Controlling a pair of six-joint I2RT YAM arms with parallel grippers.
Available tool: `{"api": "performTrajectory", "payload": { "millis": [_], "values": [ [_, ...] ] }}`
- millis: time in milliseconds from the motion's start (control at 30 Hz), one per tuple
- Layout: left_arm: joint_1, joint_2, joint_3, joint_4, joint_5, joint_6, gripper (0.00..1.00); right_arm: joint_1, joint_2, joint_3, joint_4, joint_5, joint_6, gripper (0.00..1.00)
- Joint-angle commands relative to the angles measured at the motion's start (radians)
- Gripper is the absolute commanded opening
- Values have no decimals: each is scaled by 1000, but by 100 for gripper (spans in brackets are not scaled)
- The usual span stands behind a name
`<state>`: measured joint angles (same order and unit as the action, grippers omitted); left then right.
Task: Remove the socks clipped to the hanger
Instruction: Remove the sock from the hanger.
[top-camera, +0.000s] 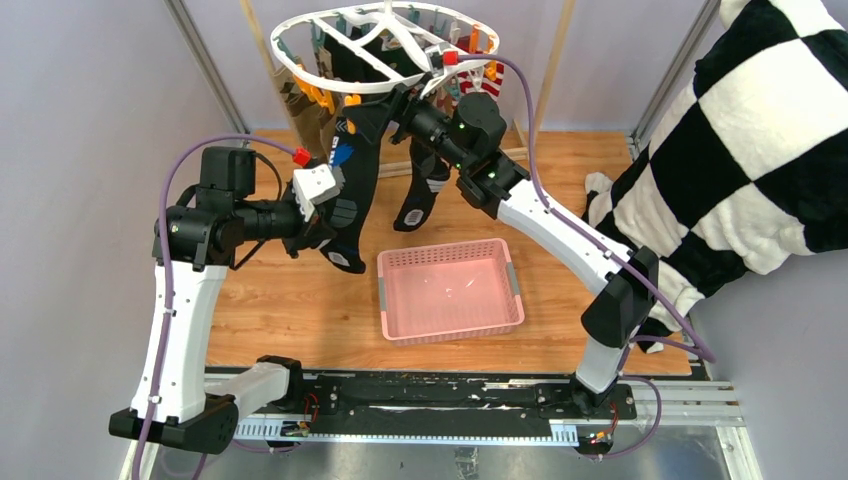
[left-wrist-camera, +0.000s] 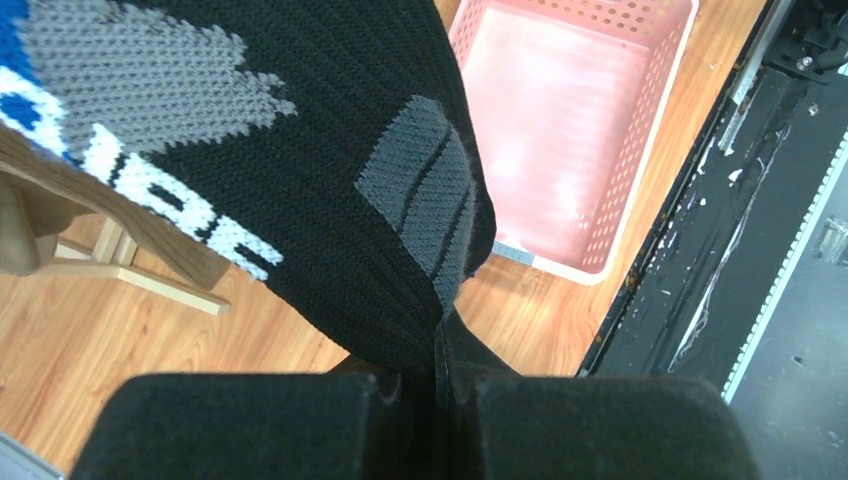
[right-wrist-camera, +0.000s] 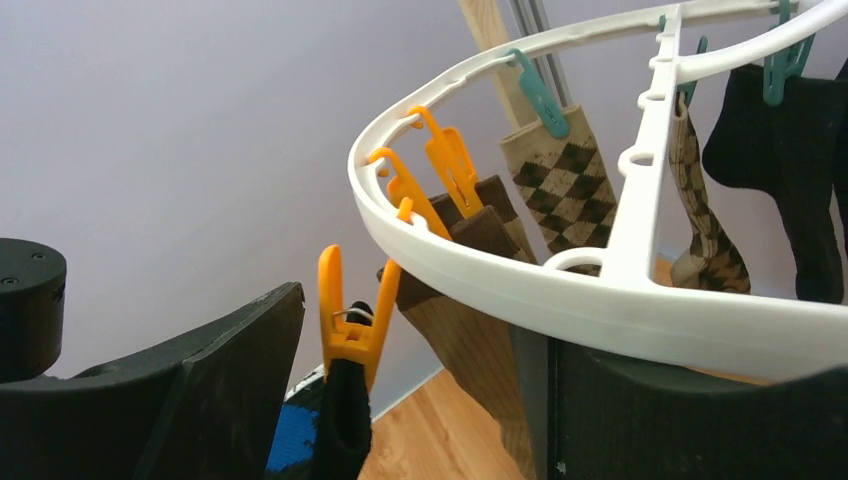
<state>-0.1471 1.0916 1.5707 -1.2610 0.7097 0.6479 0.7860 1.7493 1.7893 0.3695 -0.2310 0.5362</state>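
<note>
Sock and clip line up along one steep line, and the coming move turns on that line: the black-and-blue sock (top-camera: 362, 175) hangs by its cuff from an orange clip (right-wrist-camera: 350, 320) on the near-left rim of the hanger (top-camera: 300, 62) and runs down and toward the near-left, where the left hand (left-wrist-camera: 437, 390) has its fingers pressed together on the lower end of the fabric. The sock's long axis therefore points from the clip above down to the left hand below, over the left half of the counter (top-camera: 280, 300), and the knit looks drawn fairly straight rather than slack. The right hand (right-wrist-camera: 400, 400) is the nearer one to the clip. It sits up at the hanger's underside, fingers spread wide, with the orange clip standing in the gap between them and closer to one finger than the other; the white rim crosses in front of the far finger. Neither finger appears to be pressing the clip's handles. My reading is that release depends on the right hand squeezing those handles, while the left hand pulls along the sock's axis, away from the rim. The pink basket (top-camera: 385, 290), just right of the left hand on the counter, holds no sock. An argyle sock (right-wrist-camera: 565, 185) hangs clipped farther round the ring.
</note>
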Motion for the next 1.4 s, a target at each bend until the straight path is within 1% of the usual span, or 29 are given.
{"api": "performTrajectory", "payload": {
  "millis": [0, 167, 300, 433, 500, 633, 733, 800, 900, 1033, 1167, 1367],
  "values": [
    [4, -15, -3, -23, -3, 22, 0, 4, 42, 62, 9, 19, -43, 78],
    [4, -16, 6, -26, 9, 17, 0, 4, 86, 149, -48, 9, -34, 77],
    [3, -22, 13, -29, 19, 16, 0, 4, 107, 171, -46, 9, -11, 77],
    [2, -24, 10, -31, 30, 10, 0, 4, 124, 175, -24, -11, 54, 76],
    [1, -24, 14, -35, 19, 15, 0, 4, 91, 117, -6, -23, 81, 79],
    [1, -35, 7, -43, -6, 41, 0, 0, -51, -109, 74, -4, 121, 88],
    [1, -34, -2, -42, -15, 46, 0, 4, -151, -244, 109, 9, 147, 92],
    [1, -33, -6, -43, -13, 50, 0, 13, -202, -304, 111, 27, 156, 94],
    [1, -31, -2, -43, -10, 48, 0, 26, -217, -338, 114, 46, 159, 96],
    [1, -27, 10, -43, -9, 35, 0, 35, -171, -296, 113, 40, 186, 100],
    [0, -31, 15, -43, -7, 33, 0, 48, -112, -241, 122, 42, 184, 100],
    [-8, -30, 10, -44, -2, 25, 0, 50, -22, -99, 108, 62, 137, 99]
  ]
}}
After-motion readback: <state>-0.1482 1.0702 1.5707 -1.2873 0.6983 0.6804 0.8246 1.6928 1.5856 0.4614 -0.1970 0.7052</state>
